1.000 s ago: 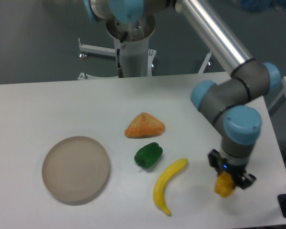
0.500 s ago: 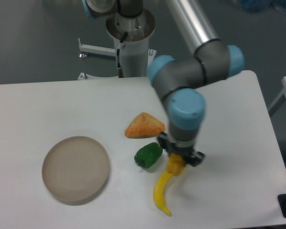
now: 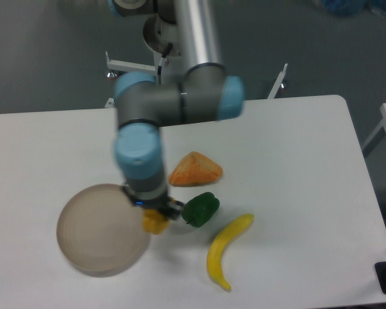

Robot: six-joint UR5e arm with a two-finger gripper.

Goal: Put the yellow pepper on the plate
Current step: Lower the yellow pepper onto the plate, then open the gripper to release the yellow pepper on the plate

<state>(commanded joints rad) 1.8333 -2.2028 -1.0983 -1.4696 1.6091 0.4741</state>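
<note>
**Yellow pepper held at the plate's right edge**

White tabletop [image 3: 289, 167] fills most of the view, with a grey floor and the arm's pale pedestal behind it. From that pedestal the arm reaches down, its grey and blue joints bent over the middle-left of the surface.

At the arm's lower end, the tool [image 3: 153, 217] points downward and is pinched onto the yellow pepper [image 3: 154, 223], which shows as a small yellow-orange lump just below the dark fingers. The pepper sits right at the right-hand rim of the plate [image 3: 93, 232], overlapping that edge in this view; it hangs well above the plate.

Just right of the pepper lies a green pepper [image 3: 200, 209], close to the tool. Above it rests an orange triangular lump [image 3: 195, 170], partly beside the arm's blue wrist joint. Lower right of the green pepper, a long curved banana [image 3: 225, 251] lies slanted on the surface, apart from the plate.
</note>
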